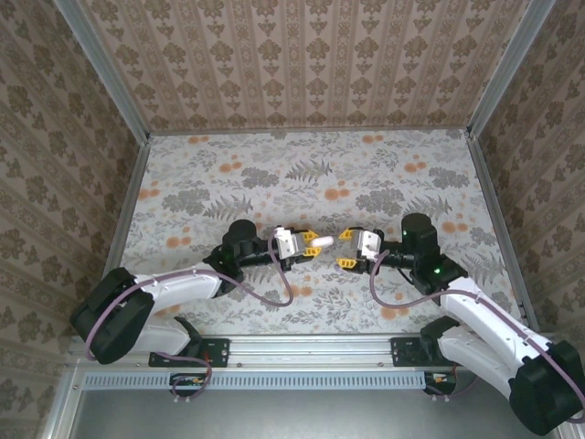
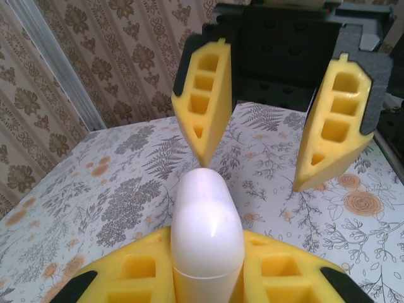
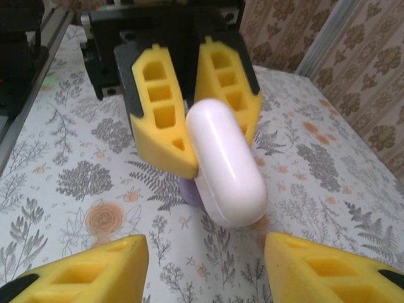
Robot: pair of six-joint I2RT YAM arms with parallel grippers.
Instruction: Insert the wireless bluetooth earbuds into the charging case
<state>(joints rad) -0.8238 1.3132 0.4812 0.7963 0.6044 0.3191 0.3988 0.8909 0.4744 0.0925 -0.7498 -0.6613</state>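
Between wallpapered walls [image 1: 302, 55], over the flowered tabletop [image 1: 274, 174], my left gripper [image 1: 309, 243] was clamped on the white charging case [image 1: 323, 240], holding it clear of that surface near table centre, its rounded end pointing at my right gripper [image 1: 347, 249], whose jaws stood apart, empty, just beside it.

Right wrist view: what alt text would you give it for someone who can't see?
A smooth white oval plastic charging case is clamped between the yellow fingers of the left gripper, its rounded end toward the camera, above a grey floral-print table. The yellow fingertips of the right gripper stand wide apart at the bottom corners, holding nothing.
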